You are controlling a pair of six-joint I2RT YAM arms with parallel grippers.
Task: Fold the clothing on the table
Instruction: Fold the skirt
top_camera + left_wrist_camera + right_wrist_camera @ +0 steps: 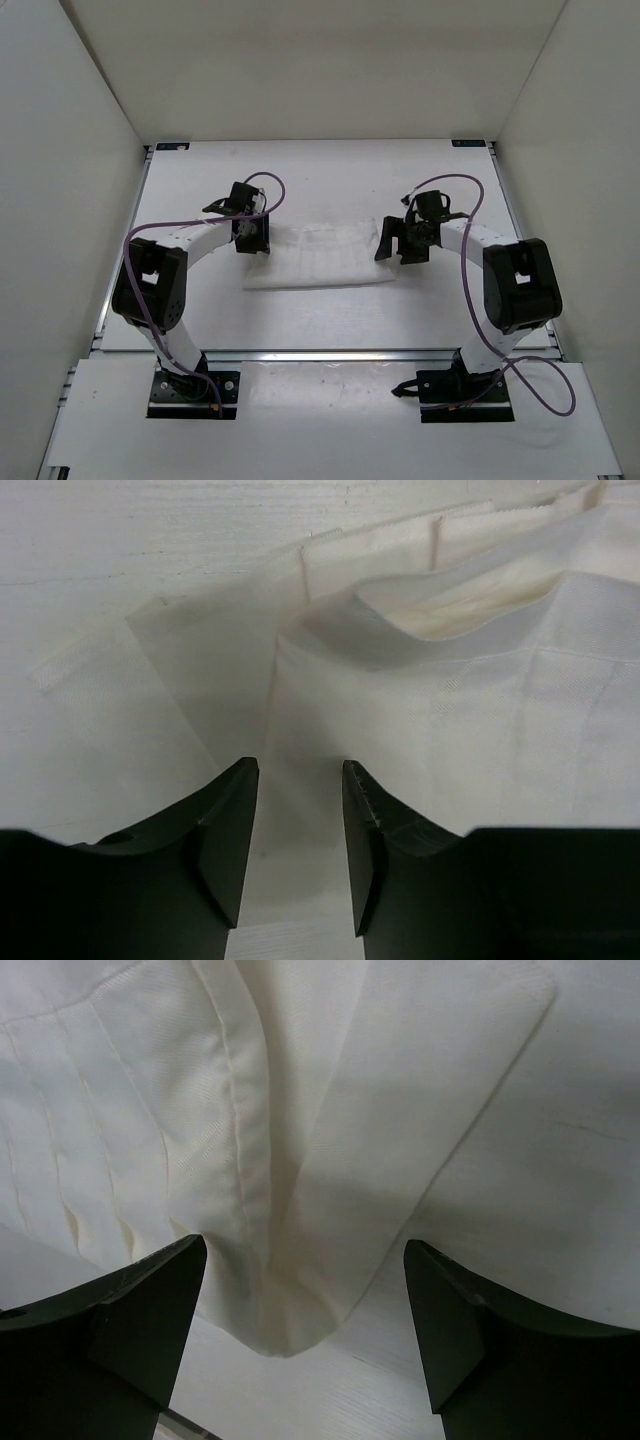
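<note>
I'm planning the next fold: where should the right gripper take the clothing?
I'd grip the clothing's rounded right-end corner, lying between the open right gripper's fingers. Come down from the right end: that tip sticks out alone over bare table.

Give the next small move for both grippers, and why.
Probably close the left gripper and right gripper on the clothing's two ends: both stand open, gripping nothing, and the thin white fabric piece already lies in a flat layered strip on the matte white table.

Plain white upright walls (320,60) enclose three sides.
</note>
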